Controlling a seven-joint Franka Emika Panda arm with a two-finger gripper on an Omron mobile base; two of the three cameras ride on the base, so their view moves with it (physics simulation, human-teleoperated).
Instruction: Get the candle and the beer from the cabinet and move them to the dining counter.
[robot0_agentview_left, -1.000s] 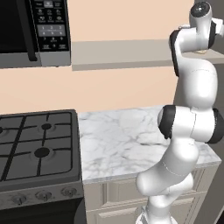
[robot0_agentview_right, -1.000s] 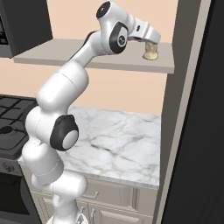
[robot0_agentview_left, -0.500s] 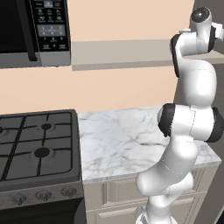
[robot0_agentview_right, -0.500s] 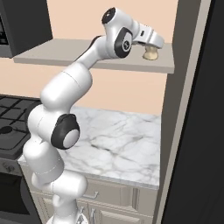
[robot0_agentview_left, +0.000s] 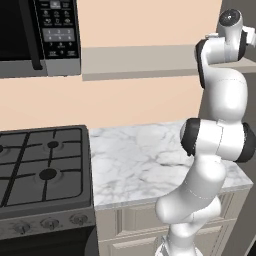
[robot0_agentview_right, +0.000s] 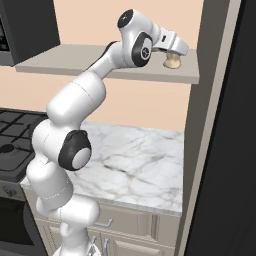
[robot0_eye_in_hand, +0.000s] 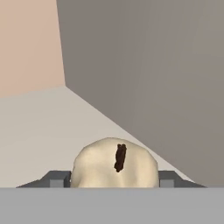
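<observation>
Claw (robot0_eye_in_hand: 114, 178) now lower, narrowed and clenched round the upright candle (robot0_eye_in_hand: 114, 162), wick pointing up, on the cabinet (robot0_agentview_right: 125, 70).

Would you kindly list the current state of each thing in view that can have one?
Small cream-beige lumpy candle: upright on the shelf, unlit, between the end effector's finger tips.
End effector: fingers close on either side of the candle; firm grip cannot be confirmed.
Long flat grey shelf board: doorless.
Black gas stove: burners unlit.
Microwave: door shut.

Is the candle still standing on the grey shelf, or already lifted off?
On the shelf: the candle rests on the board, between the tool's fingertips.
</observation>
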